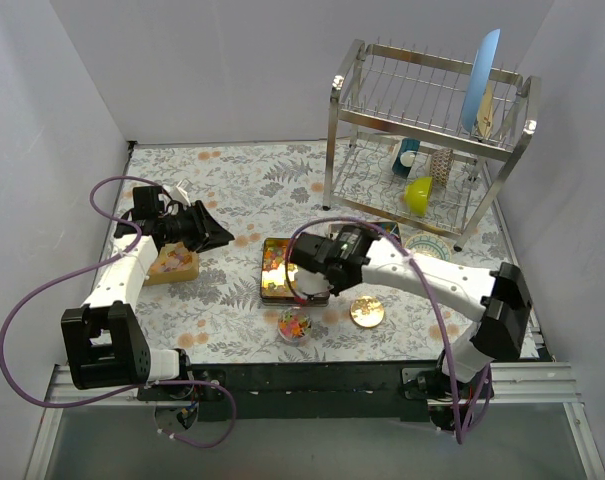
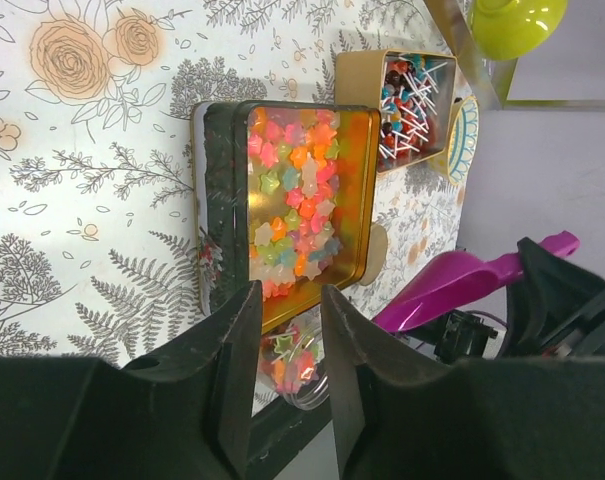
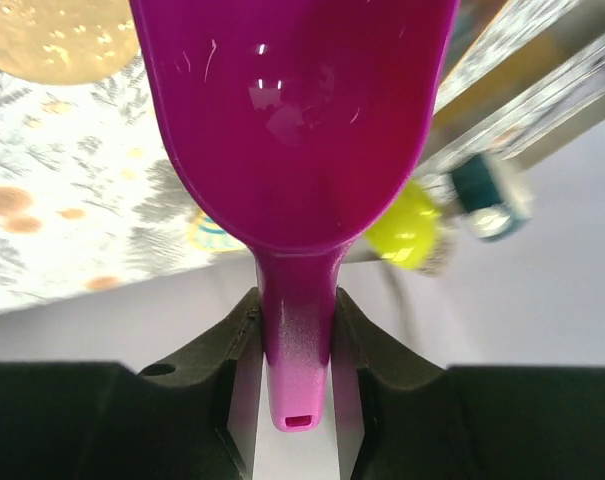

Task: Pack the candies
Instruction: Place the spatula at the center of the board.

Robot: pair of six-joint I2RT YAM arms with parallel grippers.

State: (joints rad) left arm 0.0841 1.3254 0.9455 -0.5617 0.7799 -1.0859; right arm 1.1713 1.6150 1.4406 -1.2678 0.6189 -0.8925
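Observation:
Pastel star-shaped candies (image 2: 294,195) fill an open gold tin (image 1: 276,268) at mid table. More candies lie in a small clear jar (image 1: 294,326), which also shows in the left wrist view (image 2: 300,362), just in front of the tin. A second gold tin (image 2: 414,100) holds wrapped candies on sticks. My right gripper (image 1: 310,268) hovers over the first tin's right edge; in its wrist view it (image 3: 297,312) is shut on the handle of the purple scoop (image 3: 302,120), whose bowl is empty. My left gripper (image 1: 218,238) is open and empty, left of the tin and pointing toward it (image 2: 287,300).
A flat round gold lid (image 1: 367,312) lies right of the jar. A yellow box (image 1: 172,266) sits under the left arm. A metal dish rack (image 1: 432,140) with a blue plate and a yellow-green bowl (image 1: 418,193) stands at the back right.

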